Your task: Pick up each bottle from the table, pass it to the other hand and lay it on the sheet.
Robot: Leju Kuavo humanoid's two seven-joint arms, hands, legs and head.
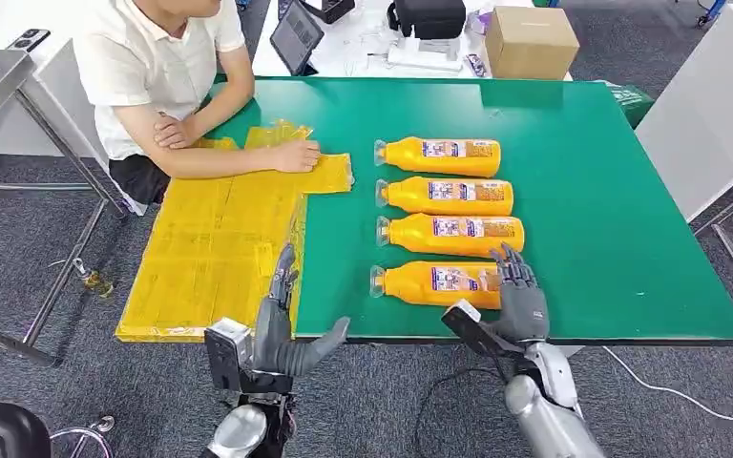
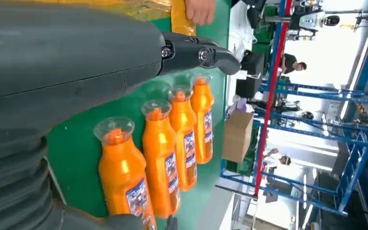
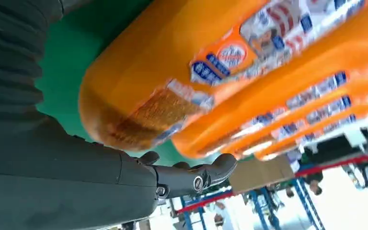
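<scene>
A: How far along is it?

B: Hardly begun, I'd judge — all four orange plastic bottles with clear caps lie in a row on the green worktop (image 1: 611,191), centre of the head view, caps pointing left. The yellow plastic sheet (image 1: 210,248) at left centre has no bottle on it; a person's hand (image 1: 296,156) rests on its upper edge.

A: And the hands?

B: The right hand (image 1: 518,296) is at the base of the nearest orange bottle (image 1: 434,283), lower centre, fingers spread over that end. No grip has closed that I can see — it holds nothing. The left hand (image 1: 291,329) hovers at the worktop's near edge, lower left of centre, fingers apart, empty.

A: So what remains?

B: Everything: lift, pass, lay down, four times over.
</scene>
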